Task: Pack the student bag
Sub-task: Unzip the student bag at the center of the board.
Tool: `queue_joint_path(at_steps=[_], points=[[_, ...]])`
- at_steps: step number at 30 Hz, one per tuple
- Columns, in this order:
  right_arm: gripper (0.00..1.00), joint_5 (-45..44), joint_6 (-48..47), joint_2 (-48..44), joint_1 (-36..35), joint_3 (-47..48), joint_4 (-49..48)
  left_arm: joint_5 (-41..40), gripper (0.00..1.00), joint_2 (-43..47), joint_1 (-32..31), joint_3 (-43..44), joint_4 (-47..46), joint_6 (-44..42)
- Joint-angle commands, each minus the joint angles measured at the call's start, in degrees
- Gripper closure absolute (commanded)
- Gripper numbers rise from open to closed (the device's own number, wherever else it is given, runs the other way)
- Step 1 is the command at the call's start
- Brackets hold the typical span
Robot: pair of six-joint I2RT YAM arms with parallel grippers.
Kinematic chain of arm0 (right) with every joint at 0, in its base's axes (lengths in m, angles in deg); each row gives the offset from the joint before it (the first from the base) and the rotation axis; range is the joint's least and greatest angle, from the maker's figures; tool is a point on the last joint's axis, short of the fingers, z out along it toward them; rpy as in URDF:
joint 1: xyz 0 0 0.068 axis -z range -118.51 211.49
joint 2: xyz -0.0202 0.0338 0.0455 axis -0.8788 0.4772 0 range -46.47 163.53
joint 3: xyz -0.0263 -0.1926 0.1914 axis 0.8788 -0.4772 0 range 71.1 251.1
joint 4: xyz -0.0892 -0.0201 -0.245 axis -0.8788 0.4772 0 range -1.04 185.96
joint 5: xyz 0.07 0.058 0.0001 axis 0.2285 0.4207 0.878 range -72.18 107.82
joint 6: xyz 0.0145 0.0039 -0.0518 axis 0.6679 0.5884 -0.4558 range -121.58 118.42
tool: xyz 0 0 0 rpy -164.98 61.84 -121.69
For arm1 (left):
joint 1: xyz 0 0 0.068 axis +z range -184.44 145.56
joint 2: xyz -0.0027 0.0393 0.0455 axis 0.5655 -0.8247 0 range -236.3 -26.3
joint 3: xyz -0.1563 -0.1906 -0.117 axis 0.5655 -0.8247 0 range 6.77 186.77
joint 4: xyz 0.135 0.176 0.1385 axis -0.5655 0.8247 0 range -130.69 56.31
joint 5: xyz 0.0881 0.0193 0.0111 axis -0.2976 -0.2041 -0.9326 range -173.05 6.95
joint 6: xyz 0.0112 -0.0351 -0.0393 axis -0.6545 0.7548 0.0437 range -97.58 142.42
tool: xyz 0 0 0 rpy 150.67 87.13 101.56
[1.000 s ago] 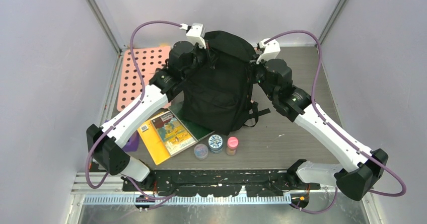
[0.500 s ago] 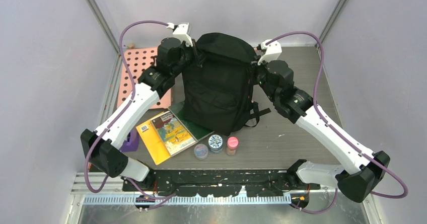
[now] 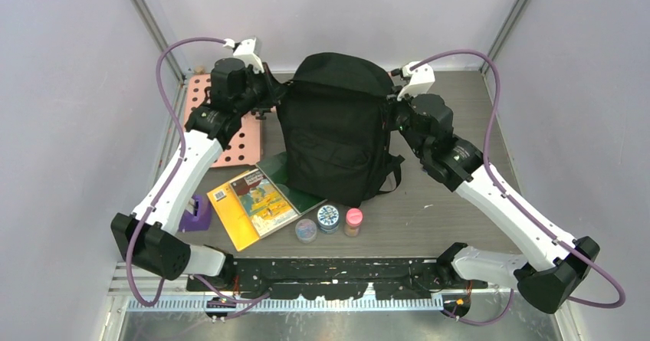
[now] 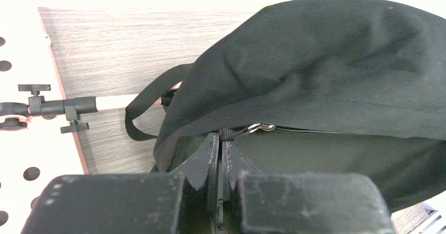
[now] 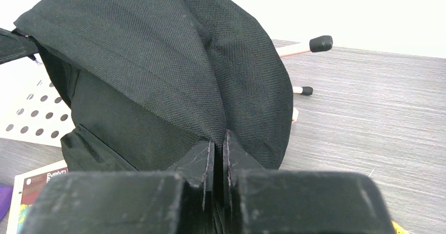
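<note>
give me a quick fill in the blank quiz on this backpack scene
1. The student bag is ____ in colour.
2. Near its front edge stand ____ small jars.
3. The perforated board beside the bag is ____.
4. The right end effector is shut on the ____.
Missing words: black; three; pink; student bag.

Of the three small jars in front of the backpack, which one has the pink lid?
The rightmost jar of the row. The middle jar has a dark patterned lid, and the left jar has a pale bluish one.
</note>
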Motion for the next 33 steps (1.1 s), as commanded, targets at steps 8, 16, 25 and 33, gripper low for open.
queue_joint_path(at_steps=[8, 16, 25, 33], points=[[0.41, 6.68, -4.41, -3.07, 0.37, 5.96, 2.26, 16.50, 1.00, 2.00, 2.91, -3.74, -2.88, -1.97], [0.20, 17.90, -10.08, 1.27, 0.39, 14.21, 7.33, 19.14, 1.00, 1.66, 2.90, -4.01, -1.60, -3.08], [0.20, 21.50, -19.07, 13.61, -0.07, 30.56, 21.83, 18.41, 1.00, 1.86, 2.91, -4.32, -1.16, -2.62], [0.20, 14.96, -25.03, 20.48, -1.93, 35.89, 24.48, 17.93, 1.00, 1.87, 2.91, -3.84, -0.92, -1.93]])
